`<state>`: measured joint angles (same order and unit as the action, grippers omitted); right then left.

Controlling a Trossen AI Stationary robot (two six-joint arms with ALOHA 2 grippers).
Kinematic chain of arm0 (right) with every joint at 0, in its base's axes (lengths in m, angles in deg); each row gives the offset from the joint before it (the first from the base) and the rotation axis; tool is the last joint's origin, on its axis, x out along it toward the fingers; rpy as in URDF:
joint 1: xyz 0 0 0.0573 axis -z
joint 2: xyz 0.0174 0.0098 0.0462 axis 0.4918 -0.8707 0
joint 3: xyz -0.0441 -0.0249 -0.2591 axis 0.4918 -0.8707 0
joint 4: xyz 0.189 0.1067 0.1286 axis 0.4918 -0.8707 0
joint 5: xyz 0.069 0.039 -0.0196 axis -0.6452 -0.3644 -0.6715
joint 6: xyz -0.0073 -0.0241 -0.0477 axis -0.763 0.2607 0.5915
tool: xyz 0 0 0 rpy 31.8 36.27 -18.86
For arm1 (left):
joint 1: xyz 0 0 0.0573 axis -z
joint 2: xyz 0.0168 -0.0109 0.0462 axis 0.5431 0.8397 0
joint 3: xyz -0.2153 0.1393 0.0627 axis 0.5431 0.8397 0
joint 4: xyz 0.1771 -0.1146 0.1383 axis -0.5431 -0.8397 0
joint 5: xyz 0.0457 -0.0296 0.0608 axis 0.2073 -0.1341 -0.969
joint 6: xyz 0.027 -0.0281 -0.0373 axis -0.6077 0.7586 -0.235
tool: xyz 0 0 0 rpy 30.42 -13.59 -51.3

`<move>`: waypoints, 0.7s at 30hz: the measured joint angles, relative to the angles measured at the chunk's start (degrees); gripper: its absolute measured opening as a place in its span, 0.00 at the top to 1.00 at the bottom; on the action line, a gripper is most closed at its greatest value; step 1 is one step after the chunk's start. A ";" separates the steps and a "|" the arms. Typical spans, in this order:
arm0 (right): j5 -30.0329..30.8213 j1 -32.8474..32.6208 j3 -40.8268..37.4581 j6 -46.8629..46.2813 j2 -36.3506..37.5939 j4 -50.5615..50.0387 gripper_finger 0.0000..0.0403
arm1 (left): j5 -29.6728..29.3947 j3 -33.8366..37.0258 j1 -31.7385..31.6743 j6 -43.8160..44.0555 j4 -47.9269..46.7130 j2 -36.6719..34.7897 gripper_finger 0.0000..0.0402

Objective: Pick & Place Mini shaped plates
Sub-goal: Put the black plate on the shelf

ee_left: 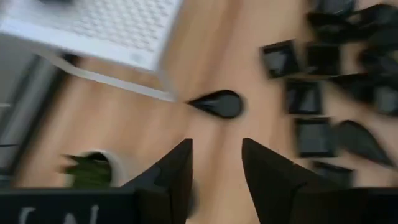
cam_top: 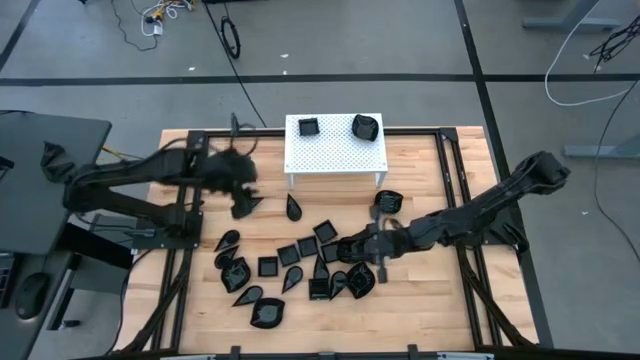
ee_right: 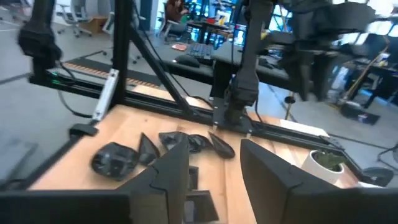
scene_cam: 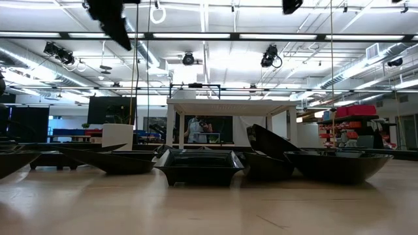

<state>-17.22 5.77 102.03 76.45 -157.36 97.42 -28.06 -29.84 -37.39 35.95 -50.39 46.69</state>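
Several glossy black mini plates point(cam_top: 300, 255) lie scattered on the wooden table, resting on their bases. Two more plates point(cam_top: 308, 126) point(cam_top: 365, 126) sit on top of the white perforated stand point(cam_top: 335, 155). A teardrop plate point(ee_left: 217, 104) lies alone near the stand. My left gripper point(ee_left: 216, 168) hangs open and empty above the table, left of that teardrop plate point(cam_top: 293, 207). My right gripper point(ee_right: 214, 177) stands open over the cluster of plates point(cam_top: 352, 250), pointing level toward the table's left, with nothing between its fingers.
A small white pot with a green plant point(ee_left: 93, 169) stands on the table below my left gripper, also seen as the pot point(ee_right: 326, 162) in the right wrist view. Black frame rails point(cam_top: 445, 170) run along the table's sides. Bare wood lies at the near right point(cam_top: 420, 310).
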 joint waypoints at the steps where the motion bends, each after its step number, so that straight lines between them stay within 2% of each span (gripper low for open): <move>1: -0.03 0.70 0.18 -0.06 -1.76 1.33 0.63 | 0.32 2.98 1.13 2.18 1.58 -1.92 0.66; 6: -1.76 4.77 7.10 -5.46 -10.60 -2.28 0.63 | 0.43 15.52 6.89 12.00 9.90 -7.54 0.68; 8: -2.92 6.50 12.25 -8.24 -13.96 -8.67 0.63 | 0.38 19.43 8.84 14.89 12.53 -7.94 0.69; 12: -2.97 10.69 24.57 -17.31 -21.13 -27.27 0.63 | -0.13 26.05 11.50 15.34 20.14 -7.94 0.69; 16: -2.89 14.56 34.63 -27.15 -29.16 -41.82 0.63 | -0.21 30.41 12.44 15.37 27.93 -7.94 0.69; 21: -2.75 17.60 40.34 -34.13 -37.27 -43.94 0.61 | -1.27 32.14 13.21 15.96 32.17 -7.90 0.69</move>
<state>-19.96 23.37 142.37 42.32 -194.63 53.48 -29.33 2.30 -24.18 51.91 -18.22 38.79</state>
